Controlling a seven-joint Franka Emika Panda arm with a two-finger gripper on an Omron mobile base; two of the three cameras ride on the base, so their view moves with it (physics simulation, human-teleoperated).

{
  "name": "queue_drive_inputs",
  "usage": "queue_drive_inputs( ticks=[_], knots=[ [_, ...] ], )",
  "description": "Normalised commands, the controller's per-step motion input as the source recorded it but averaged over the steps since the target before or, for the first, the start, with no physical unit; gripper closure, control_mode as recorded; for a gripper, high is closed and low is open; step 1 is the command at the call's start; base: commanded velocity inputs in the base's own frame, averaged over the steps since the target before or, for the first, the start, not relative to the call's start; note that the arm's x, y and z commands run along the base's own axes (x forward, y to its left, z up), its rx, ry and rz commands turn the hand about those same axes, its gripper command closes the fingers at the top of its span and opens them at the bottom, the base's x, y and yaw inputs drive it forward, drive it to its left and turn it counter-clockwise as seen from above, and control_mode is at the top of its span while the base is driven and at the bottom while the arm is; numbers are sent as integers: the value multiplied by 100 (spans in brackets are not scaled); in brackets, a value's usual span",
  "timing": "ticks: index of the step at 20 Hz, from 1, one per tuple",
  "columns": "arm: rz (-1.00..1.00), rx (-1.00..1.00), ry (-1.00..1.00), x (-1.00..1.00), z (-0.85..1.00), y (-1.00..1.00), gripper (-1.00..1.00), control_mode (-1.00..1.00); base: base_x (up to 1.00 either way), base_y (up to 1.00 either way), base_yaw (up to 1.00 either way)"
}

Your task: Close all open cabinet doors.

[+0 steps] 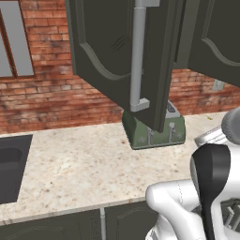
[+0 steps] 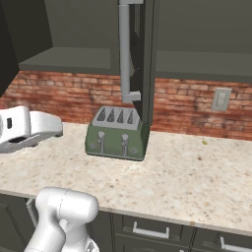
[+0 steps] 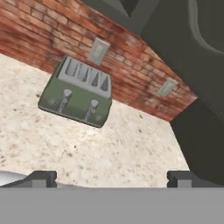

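Observation:
One cabinet door [image 1: 105, 51] stands swung out over the counter, its long grey bar handle [image 1: 137, 61] facing the left base view. The right base view sees the second door edge-on, with a handle on its left face and open shelf space [image 2: 74, 59] behind. This second dark door [image 1: 216, 37] hangs at the right and also looks swung out. In the hand view my gripper [image 3: 111, 181] is open with nothing between its fingertips [image 3: 41, 178], and a dark door panel [image 3: 197, 65] rises to its right.
A green four-slot toaster [image 1: 154, 132] stands on the speckled counter [image 1: 75, 168] under the open door, against the brick wall. A dark sink [image 1: 9, 166] lies at the left. My arm [image 1: 211, 187] fills the lower right. Wall outlet [image 2: 221, 99] at the right.

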Motion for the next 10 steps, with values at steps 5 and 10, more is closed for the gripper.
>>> queue_drive_inputs(
  ticks=[5, 10],
  knots=[
    [0, -34, 0, -34, 35, 0, -100, -100, 0, 0, 0],
    [0, -34, 1, -41, 33, 6, -100, -100, 0, 0, 0]
  ],
)
